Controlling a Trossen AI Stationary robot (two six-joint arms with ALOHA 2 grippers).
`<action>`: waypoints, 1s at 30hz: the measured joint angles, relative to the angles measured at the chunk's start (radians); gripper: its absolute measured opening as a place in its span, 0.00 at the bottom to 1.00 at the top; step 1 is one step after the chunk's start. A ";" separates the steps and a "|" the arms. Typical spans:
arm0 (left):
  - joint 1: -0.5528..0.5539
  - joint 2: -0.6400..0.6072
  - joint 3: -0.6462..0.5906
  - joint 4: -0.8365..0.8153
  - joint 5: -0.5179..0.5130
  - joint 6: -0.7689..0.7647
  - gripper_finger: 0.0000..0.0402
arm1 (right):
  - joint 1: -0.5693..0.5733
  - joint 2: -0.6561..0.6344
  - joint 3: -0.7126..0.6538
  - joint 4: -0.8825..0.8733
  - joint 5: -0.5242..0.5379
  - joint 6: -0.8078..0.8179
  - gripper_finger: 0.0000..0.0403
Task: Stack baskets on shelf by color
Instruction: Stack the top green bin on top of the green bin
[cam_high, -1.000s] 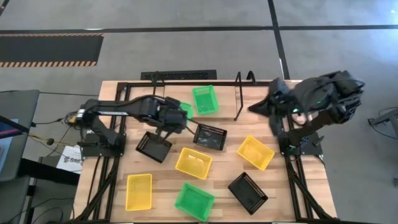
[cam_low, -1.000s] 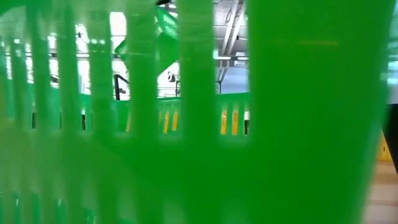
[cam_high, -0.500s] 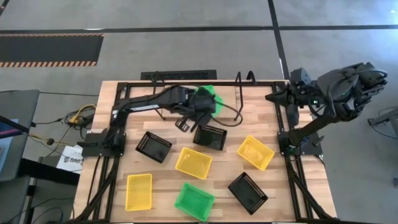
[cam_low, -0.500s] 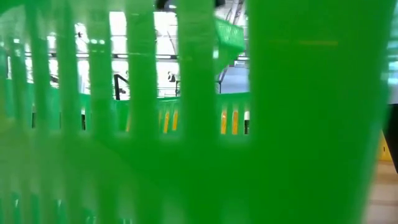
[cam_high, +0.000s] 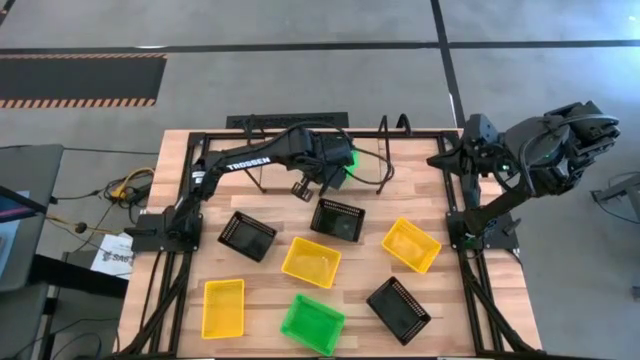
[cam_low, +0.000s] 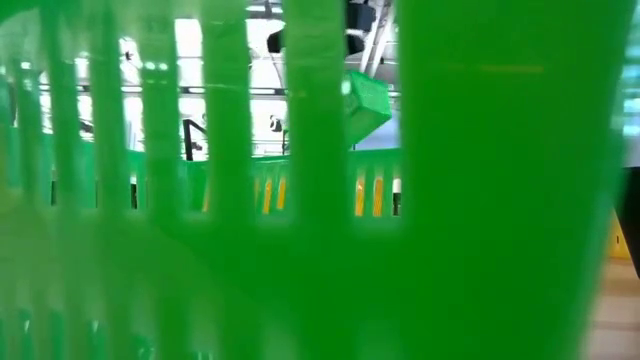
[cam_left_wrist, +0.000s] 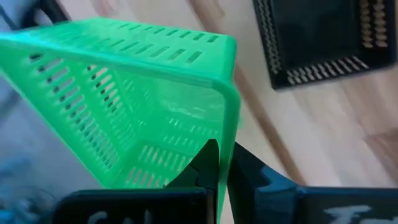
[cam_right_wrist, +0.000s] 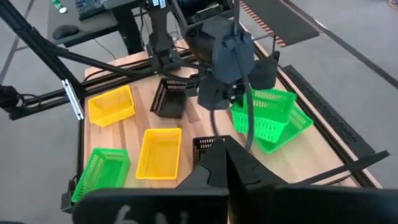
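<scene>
Left tool (cam_left_wrist: 219, 163): clamped on green basket (cam_left_wrist: 143, 93), tilted directly above second green basket (cam_right_wrist: 292, 127) on shelf (cam_high: 385, 150). Right tool (cam_right_wrist: 227, 163): shut, empty.

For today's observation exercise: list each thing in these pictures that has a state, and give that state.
Left gripper: shut on the green basket's wall.
Held green basket: lifted, tilted, above a second green basket.
Second green basket: lying near the shelf.
Right gripper: shut, empty, raised at the table's right edge.
Loose green basket: upright on the table.
</scene>
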 joint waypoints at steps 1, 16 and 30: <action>-0.002 0.000 0.000 0.015 -0.014 0.047 0.00 | 0.000 0.001 0.000 0.000 0.000 -0.004 0.00; 0.084 0.009 0.000 0.105 0.069 0.216 0.00 | 0.000 0.011 0.000 0.001 -0.010 -0.008 0.00; 0.117 0.108 0.000 0.093 0.058 0.297 0.00 | 0.000 0.011 0.000 0.006 -0.030 -0.007 0.00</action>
